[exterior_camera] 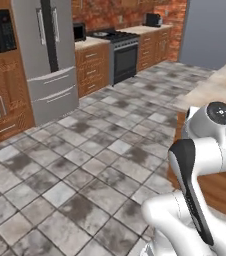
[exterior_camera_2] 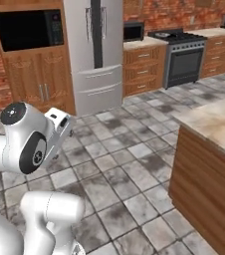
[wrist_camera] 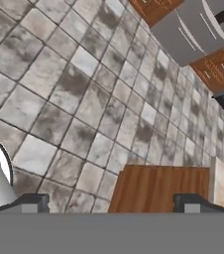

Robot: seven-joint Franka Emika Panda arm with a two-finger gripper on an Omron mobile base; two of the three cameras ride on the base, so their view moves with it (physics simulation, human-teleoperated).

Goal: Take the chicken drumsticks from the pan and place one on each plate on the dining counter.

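Steel fridge (exterior_camera_2: 96, 55) between wooden cabinets (exterior_camera_2: 37, 79), black stove (exterior_camera_2: 183, 57) beyond, grey tiled floor (exterior_camera: 80, 165)

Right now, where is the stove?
The stove stands at the far brick wall, between wooden cabinets, right of the steel fridge; in the right base view it is upper right.

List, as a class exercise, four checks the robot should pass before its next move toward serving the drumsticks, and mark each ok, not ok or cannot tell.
1. End effector open and holding nothing: ok.
2. Stove with a pan on it in sight: cannot tell, too small.
3. Tiled floor toward the stove free of obstacles: ok.
4. Dining counter beside the base: ok.
5. Plates on the dining counter: cannot tell.
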